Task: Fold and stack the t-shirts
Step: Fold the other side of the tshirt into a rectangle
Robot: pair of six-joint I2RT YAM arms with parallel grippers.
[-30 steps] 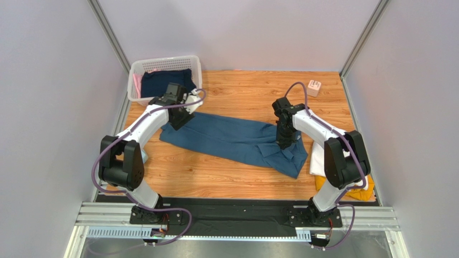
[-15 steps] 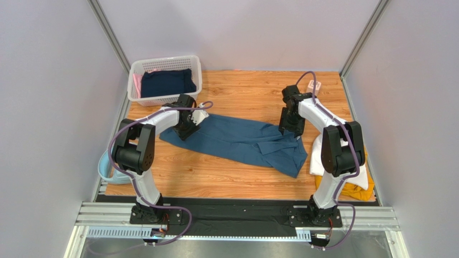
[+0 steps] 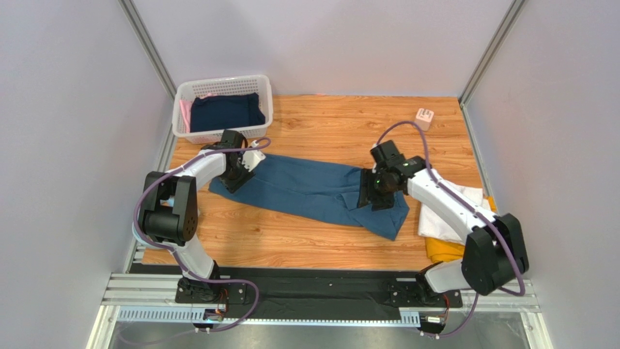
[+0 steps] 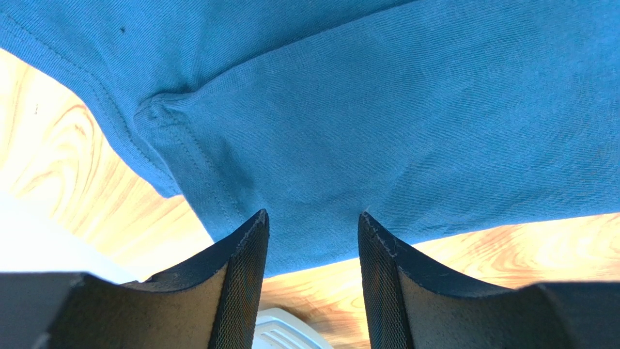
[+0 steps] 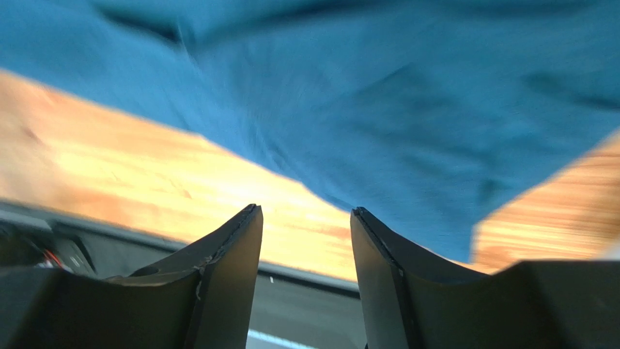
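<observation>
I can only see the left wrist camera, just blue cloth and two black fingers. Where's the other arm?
Observer: The right gripper hangs open over the right end of the same teal t-shirt, which lies stretched across the table.
Kid: Are there more shirts anywhere?
Observer: Yes. A folded white t-shirt sits near the table's right edge, with a mustard-yellow t-shirt peeking out on its near side.
</observation>
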